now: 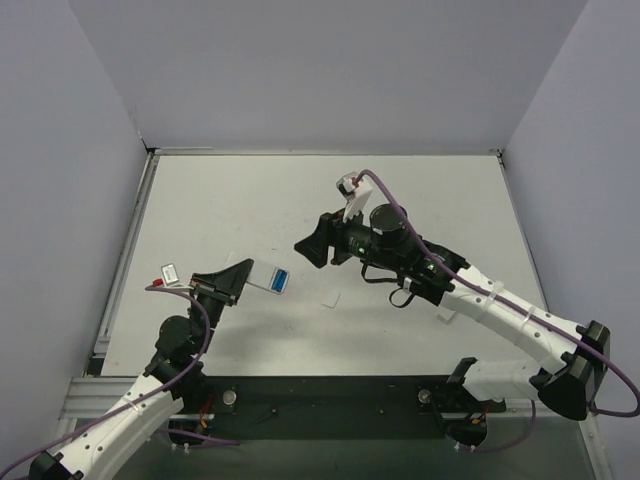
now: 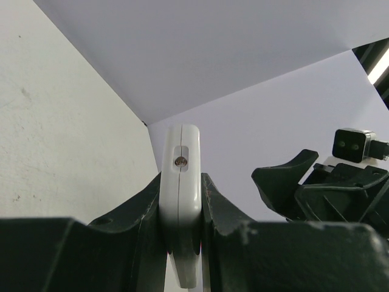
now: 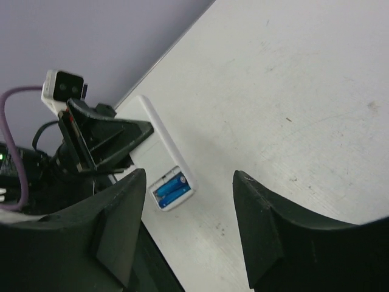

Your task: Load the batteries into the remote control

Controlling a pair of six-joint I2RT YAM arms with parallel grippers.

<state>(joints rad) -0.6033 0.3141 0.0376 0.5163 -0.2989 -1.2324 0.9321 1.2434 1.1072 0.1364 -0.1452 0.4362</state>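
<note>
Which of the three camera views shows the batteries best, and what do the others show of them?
The right wrist view: the batteries lie side by side in the open end of the remote. The top view gives only a small blue patch; the left wrist view shows the remote's narrow edge, no batteries.

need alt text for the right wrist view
The left hand holds a slim white remote control over the white table, its open compartment showing blue batteries. The right hand stands open and empty in the foreground.
</note>
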